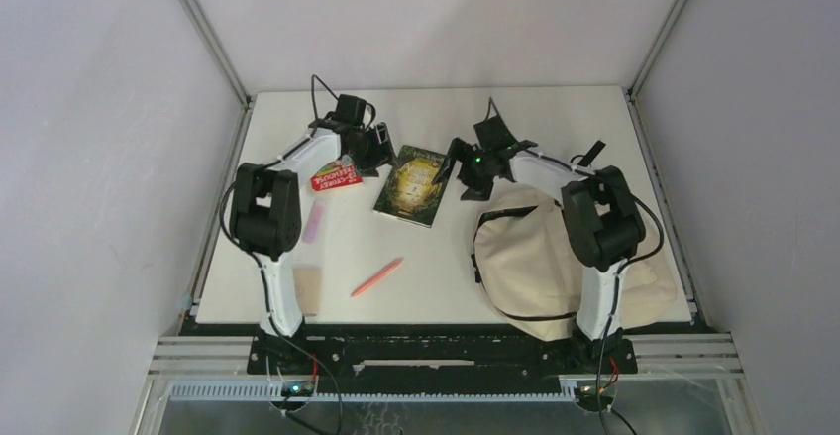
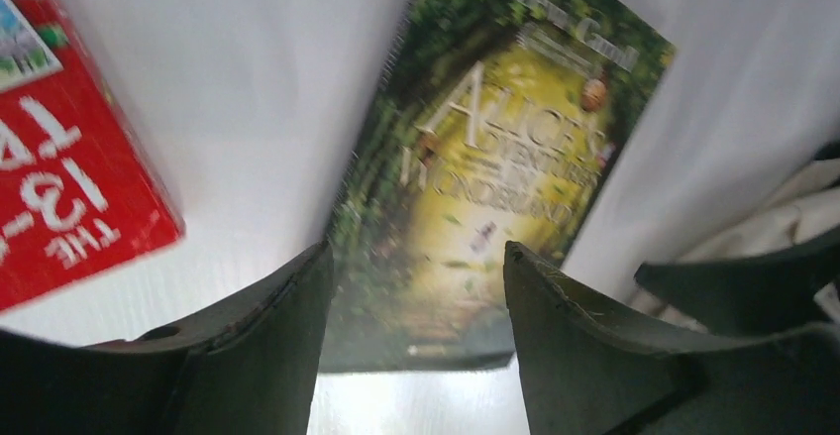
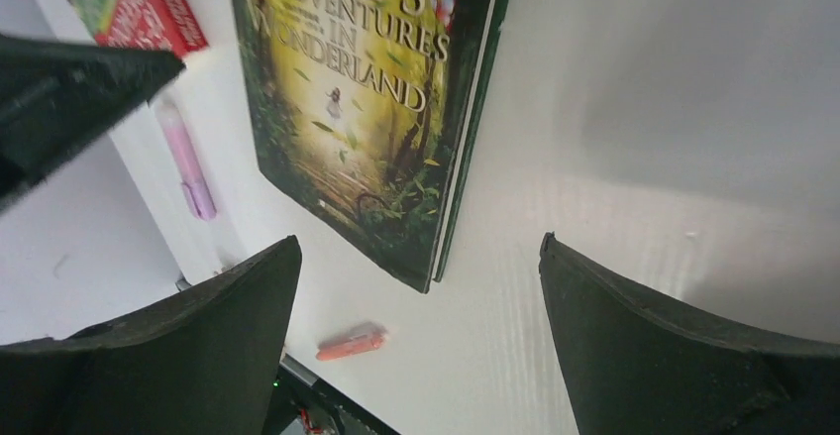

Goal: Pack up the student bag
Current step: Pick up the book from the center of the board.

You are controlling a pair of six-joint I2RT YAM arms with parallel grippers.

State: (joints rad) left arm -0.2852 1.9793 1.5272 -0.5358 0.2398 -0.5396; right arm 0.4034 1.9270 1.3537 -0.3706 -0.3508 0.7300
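The cream canvas backpack with black straps [image 1: 523, 257] lies slumped towards the tabletop's [image 1: 446, 286] near right corner, under the right arm. A green-and-yellow paperback book [image 1: 411, 184] lies flat mid-tabletop towards the far edge. The left gripper [image 2: 416, 249] stands moderately apart over the book's cover, holding nothing; the blurred wrist view may hide a touch. The right gripper [image 3: 418, 240] gapes wide just beside the book's right edge, gripping nothing. A red book [image 1: 335, 174] lies left of the paperback.
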